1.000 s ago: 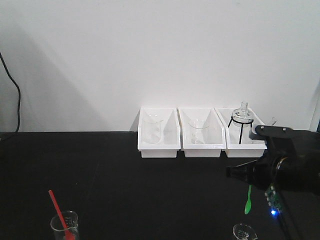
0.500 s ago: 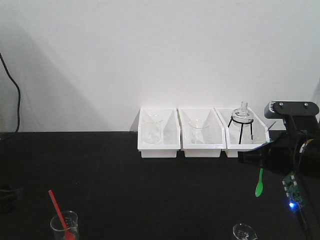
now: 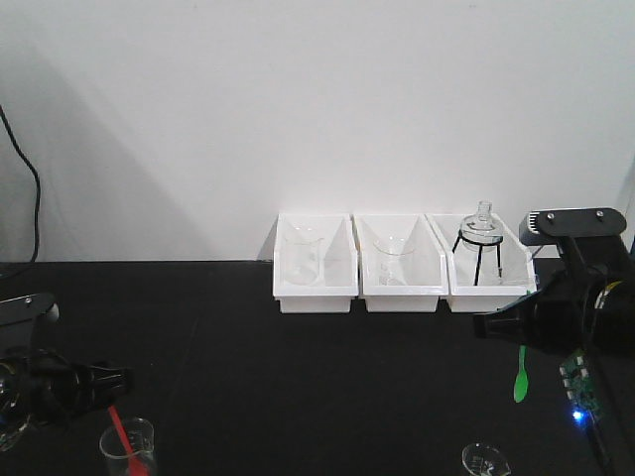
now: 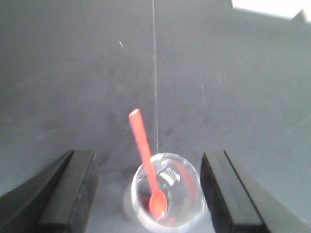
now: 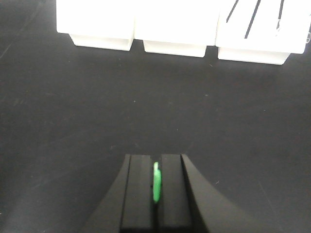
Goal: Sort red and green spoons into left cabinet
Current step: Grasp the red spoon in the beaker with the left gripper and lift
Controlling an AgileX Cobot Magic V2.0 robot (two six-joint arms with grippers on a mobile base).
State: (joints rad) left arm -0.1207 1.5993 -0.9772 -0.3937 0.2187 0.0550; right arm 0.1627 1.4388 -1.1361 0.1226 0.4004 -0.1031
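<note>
Currently the right gripper (image 5: pixel 155 158) is clamping the green spoon (image 3: pixel 521 375), bowl hanging clear of the table (image 3: pixel 248 347) for carrying. The left gripper (image 4: pixel 146 156), jaws apart, is straddling the red spoon (image 4: pixel 142 141) leaning in its beaker (image 4: pixel 182 194), positioned for pickup.

A black tabletop (image 3: pixel 248 347) runs back to a white wall. The middle white bin (image 3: pixel 401 296) stands at the table's far edge, against the wall. A second white bin (image 3: pixel 316 296) sits just to its left and a third (image 3: pixel 486 297) just to its right, the three in one row. Well in front of the middle bin and far to its left stands a clear beaker (image 3: pixel 129 446). Nearer the front and somewhat to its right, a glass rim (image 3: pixel 484 461) shows at the frame's bottom, probably another beaker.
</note>
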